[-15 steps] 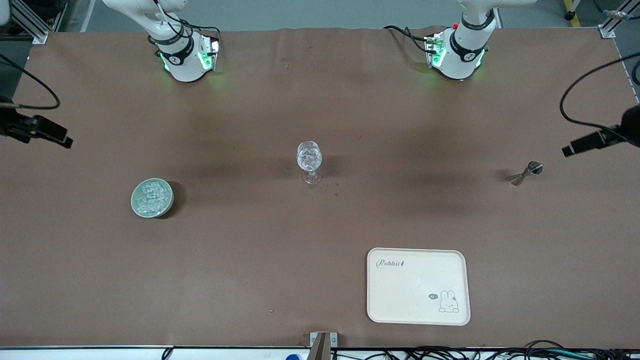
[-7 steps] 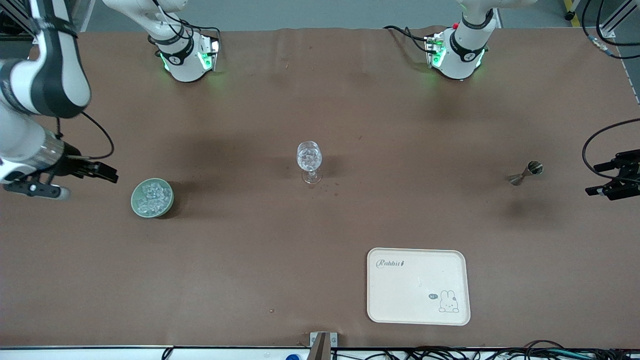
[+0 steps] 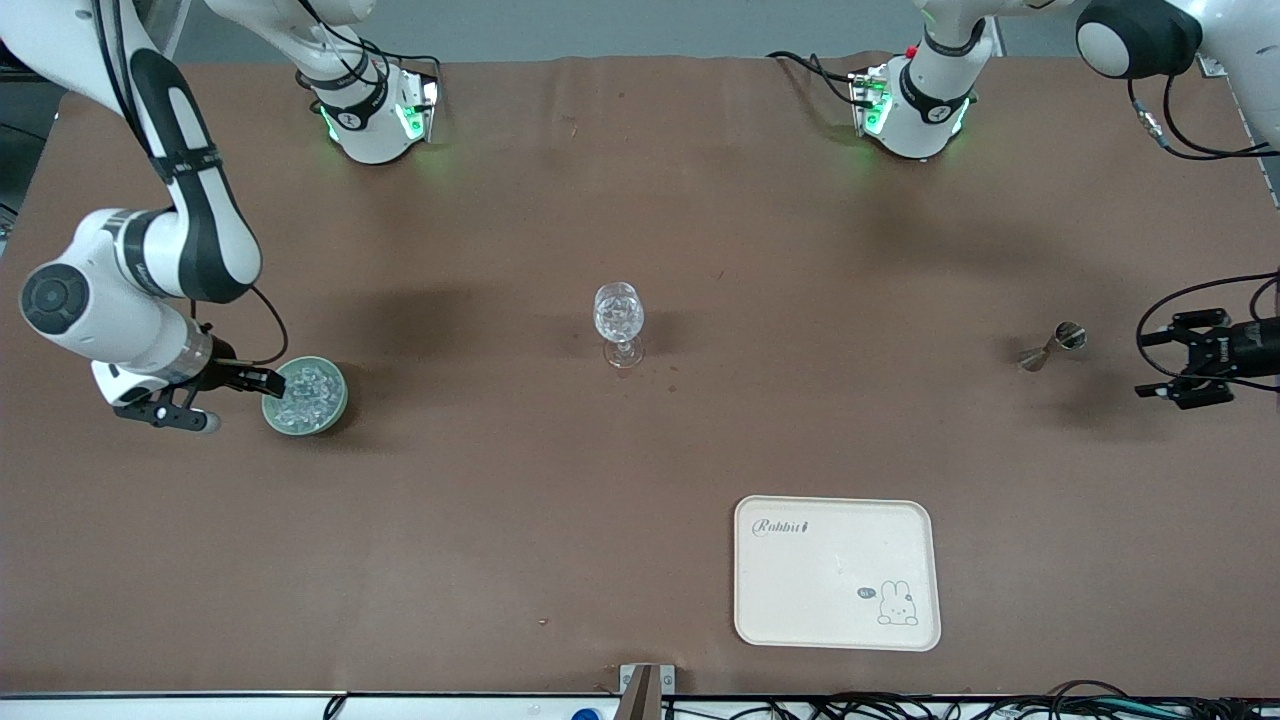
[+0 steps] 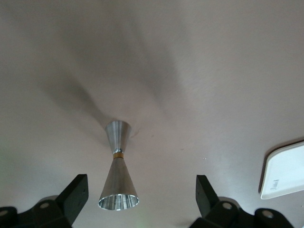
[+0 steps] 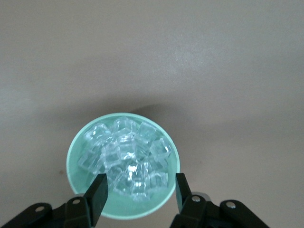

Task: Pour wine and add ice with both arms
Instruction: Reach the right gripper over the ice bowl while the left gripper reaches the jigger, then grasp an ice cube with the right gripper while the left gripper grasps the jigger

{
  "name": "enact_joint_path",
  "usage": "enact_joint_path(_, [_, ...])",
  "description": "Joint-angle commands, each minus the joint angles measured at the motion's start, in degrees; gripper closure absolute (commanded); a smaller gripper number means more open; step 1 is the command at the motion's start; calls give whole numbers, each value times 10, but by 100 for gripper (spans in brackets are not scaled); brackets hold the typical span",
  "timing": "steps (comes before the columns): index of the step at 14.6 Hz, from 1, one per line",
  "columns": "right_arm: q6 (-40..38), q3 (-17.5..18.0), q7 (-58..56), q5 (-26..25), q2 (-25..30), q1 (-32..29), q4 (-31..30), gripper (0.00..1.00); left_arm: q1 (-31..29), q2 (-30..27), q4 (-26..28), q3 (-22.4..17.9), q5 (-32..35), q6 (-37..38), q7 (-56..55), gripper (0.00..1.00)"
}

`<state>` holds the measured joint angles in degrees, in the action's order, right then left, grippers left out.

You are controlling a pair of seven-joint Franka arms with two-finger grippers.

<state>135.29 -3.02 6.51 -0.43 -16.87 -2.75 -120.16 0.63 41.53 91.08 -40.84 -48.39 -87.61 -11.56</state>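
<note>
Across brown table (image 3: 560,480): cream tray (image 3: 837,572) nearest front camera. Centre: wine glass (image 3: 619,322), upright. Toward right arm's end: green bowl (image 3: 337,400) heaped with ice (image 3: 303,392); right gripper (image 3: 262,381) at bowl rim, fingers parted, gripping nothing. Toward left arm's end: steel jigger (image 3: 1052,345) standing upright; left gripper (image 3: 1152,364) near it, spread wide, empty.

cream rabbit-print tray (image 3: 836,572) nearest the front camera, brown table cover (image 3: 640,480), black cables (image 3: 1000,708) along the table edge
</note>
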Motion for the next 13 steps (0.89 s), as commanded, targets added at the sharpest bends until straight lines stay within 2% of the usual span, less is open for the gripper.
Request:
enact_joint_path(1, [37, 2, 26, -11, -9, -1, -20, 41, 3, 28, 5, -11, -40, 20, -19, 0])
enact_joint_path(2, [38, 2, 26, -11, -13, -2, -20, 45, -2, 43, 5, -11, -51, 29, -21, 0])
enact_joint_path(6, [70, 3, 29, -6, -25, 0, -35, 48, -30, 86, 5, -11, -107, 76, -21, 0])
enact_joint_path(13, [101, 4, 47, -4, -36, 6, -52, 48, -62, 135, 11, -11, -165, 165, -11, 0])
